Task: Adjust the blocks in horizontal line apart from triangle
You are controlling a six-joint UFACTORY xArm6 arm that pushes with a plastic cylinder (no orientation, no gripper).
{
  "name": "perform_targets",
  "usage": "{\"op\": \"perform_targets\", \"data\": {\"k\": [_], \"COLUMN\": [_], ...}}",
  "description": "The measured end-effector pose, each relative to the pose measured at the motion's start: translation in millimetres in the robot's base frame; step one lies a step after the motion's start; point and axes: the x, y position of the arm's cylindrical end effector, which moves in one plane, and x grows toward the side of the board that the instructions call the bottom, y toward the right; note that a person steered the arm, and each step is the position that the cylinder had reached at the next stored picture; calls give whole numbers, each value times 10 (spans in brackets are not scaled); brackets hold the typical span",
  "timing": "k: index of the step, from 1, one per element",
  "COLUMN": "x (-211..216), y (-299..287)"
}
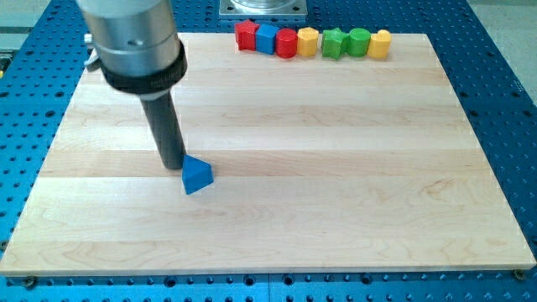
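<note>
Camera view: one look down across a pale wooden board (pixel 336 168) lying on a blue perforated bench (pixel 503 75).
Arm: a dark straight rod hangs from a grey metal cylinder at the view's top left, and it carries no jaws or fingers at all, so nothing opens or closes here.
My tip (pixel 174 165): down on the wood in the board's left half, roughly midway between the far and near edges.
Blue triangular block (pixel 198 175): right there at my tip's right side, touching it or as good as touching; I cannot tell which. It sits alone, well apart from the others.
Row: seven blocks line up along the board's far edge, right of centre, shoulder to shoulder.
Row order, from the view's left: red block (pixel 245 35), blue cube (pixel 267 38), red cylinder (pixel 287 42), yellow block (pixel 309 40), green star-like block (pixel 334 43), green cylinder (pixel 358 40), yellow block at the right end (pixel 379 43).
Row line: close to level, the left blocks sitting a touch nearer the far edge.
Metal plate (pixel 263 8): grey, just beyond the far edge, behind the row's left end.
</note>
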Motion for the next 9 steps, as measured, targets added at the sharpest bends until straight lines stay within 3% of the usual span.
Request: {"op": "perform_targets", "data": {"k": [1,2,3,5,6,7,8,9], "x": [-202,-279,-440,-1666,-2402,-2726,-2733,-2731], "y": [-45,292,1356,3826,4623,4671,4602,4102]}}
